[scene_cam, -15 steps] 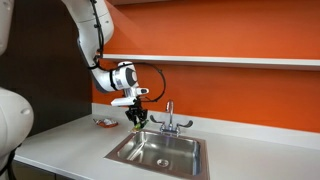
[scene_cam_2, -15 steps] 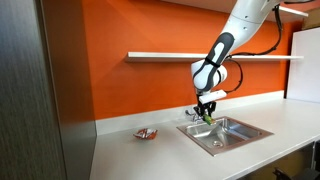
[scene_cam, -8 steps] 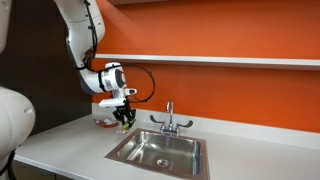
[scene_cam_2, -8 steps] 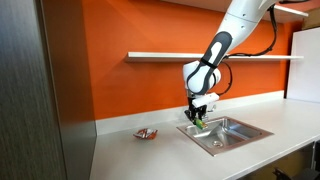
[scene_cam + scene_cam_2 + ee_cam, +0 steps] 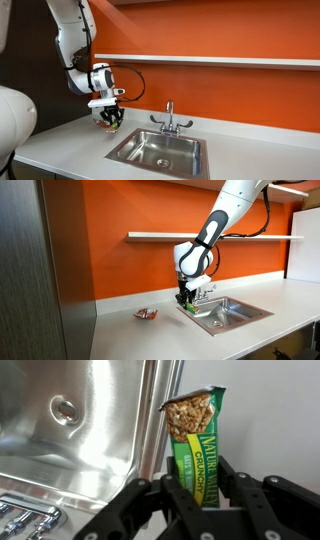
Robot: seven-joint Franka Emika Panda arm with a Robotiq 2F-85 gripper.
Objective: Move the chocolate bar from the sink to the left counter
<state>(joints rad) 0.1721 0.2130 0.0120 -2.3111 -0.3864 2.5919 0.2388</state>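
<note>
claw (image 5: 200, 488) clamped on the flat green rectangular granola bar (image 5: 197, 435) | bar has left the stainless-steel rectangular sink (image 5: 85, 455); now just past its rim, above the smooth light-grey desk (image 5: 275, 420) | carry nearly done; lowering, release remain | red-and-white flat packet (image 5: 146, 313) beyond, farther from sink

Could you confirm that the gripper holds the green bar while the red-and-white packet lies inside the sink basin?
Not quite: the red-and-white packet lies on the counter, outside the sink, as an exterior view shows. The gripper does hold the green bar.
</note>
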